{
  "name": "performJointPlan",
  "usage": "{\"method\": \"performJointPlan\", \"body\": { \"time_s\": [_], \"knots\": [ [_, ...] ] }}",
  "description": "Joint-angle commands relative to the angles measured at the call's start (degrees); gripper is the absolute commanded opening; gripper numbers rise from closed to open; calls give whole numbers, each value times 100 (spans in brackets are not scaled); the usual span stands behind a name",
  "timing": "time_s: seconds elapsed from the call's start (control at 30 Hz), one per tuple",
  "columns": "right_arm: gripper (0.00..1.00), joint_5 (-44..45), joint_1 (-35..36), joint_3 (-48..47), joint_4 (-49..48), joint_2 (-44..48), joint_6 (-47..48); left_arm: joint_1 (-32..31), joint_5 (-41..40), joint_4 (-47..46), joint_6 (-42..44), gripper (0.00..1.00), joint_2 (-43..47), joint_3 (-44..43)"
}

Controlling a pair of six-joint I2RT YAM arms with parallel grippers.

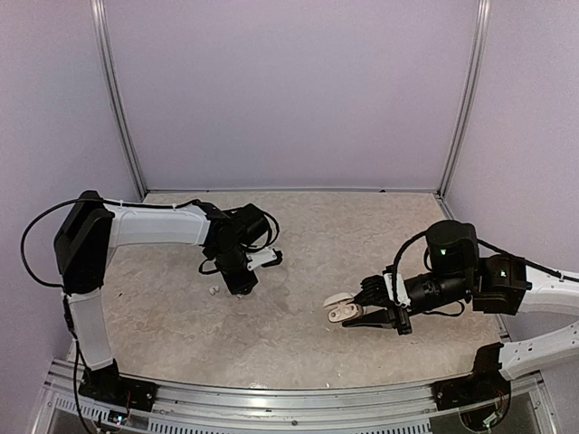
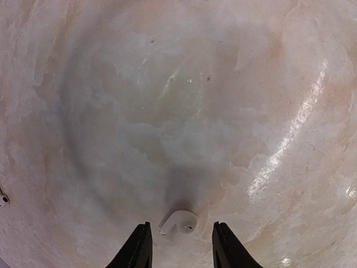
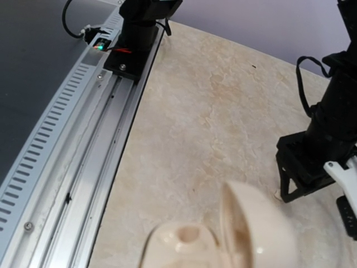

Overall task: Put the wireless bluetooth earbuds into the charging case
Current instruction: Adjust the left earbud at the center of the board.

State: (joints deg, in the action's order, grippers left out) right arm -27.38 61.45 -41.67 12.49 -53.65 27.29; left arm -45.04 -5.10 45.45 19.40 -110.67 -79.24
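One earbud (image 2: 179,221) lies on the marbled tabletop between the fingertips of my left gripper (image 2: 181,225), which is open and points straight down over it, not touching it. In the top view this gripper (image 1: 240,287) hides that earbud. A second earbud (image 1: 213,291) lies just left of it and also shows at the left edge of the left wrist view (image 2: 3,198). My right gripper (image 1: 359,310) is shut on the charging case (image 1: 339,309), held open high above the table. In the right wrist view the case (image 3: 184,245) shows an empty socket, with its lid (image 3: 262,229) raised; the fingers are hidden.
A metal rail (image 1: 271,398) runs along the table's near edge and shows in the right wrist view (image 3: 67,139). Purple walls close the back and sides. The left arm's black gripper (image 3: 312,162) stands at the right of the right wrist view.
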Motion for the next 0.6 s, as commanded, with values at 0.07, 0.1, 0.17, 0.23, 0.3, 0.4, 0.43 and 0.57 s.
{"method": "performJointPlan", "body": {
  "time_s": [0.07,0.1,0.17,0.23,0.3,0.4,0.43,0.57],
  "knots": [
    [0,35,64,-79,-39,128,-120,-5,-481,-1077,-1522,40,530,453],
    [0,47,65,-64,-51,147,-154,-32,-560,-1289,-1832,40,657,602],
    [0,70,60,-29,-92,181,-185,-120,-671,-1659,-2506,40,947,905],
    [0,90,61,7,-112,196,-205,-276,-845,-1985,-3143,40,1265,1147],
    [0,99,60,18,-126,197,-215,-477,-1039,-2008,-3814,39,1354,1204],
    [0,119,61,21,-141,197,-224,-787,-1381,-1880,-4709,39,1238,1105],
    [0,123,60,19,-149,197,-224,-843,-1455,-1820,-4972,39,1188,1078],
    [0,128,60,10,-138,210,-233,-875,-1672,-1519,-5803,39,922,985]
  ]
}}
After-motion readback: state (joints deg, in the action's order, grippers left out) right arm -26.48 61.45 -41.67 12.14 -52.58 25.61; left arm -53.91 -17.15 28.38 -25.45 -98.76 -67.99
